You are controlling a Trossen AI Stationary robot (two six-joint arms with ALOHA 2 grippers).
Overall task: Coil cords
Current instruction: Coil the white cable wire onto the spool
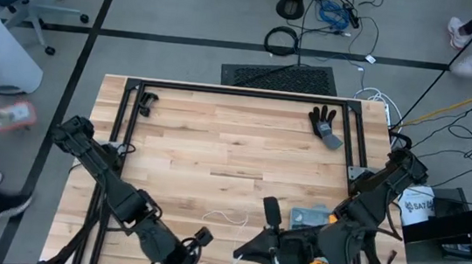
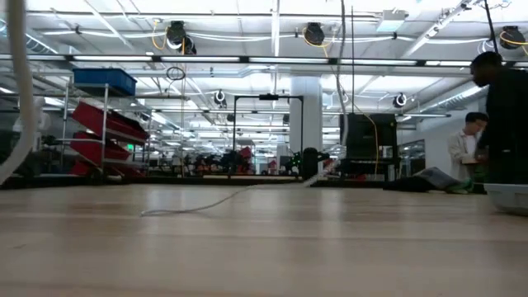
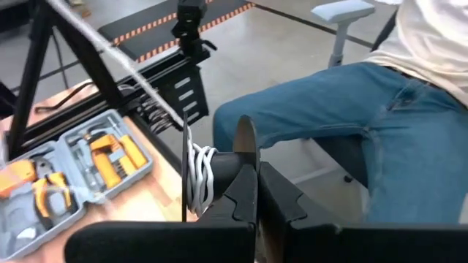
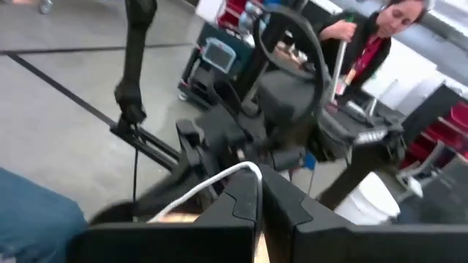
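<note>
Where visible, cord [image 2: 216, 200] apparently lies crosswise.

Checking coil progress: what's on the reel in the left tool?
Several turns of white cord wrapped on the reel, gripped in the shut left tool. Inner turns are hidden by cord and tool.

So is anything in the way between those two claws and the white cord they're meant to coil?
Nothing visible stands in the way. The left gripper is shut on the reel, with turns of the white cord wound beside its fingers, and the right gripper is shut on the cord itself.
</note>
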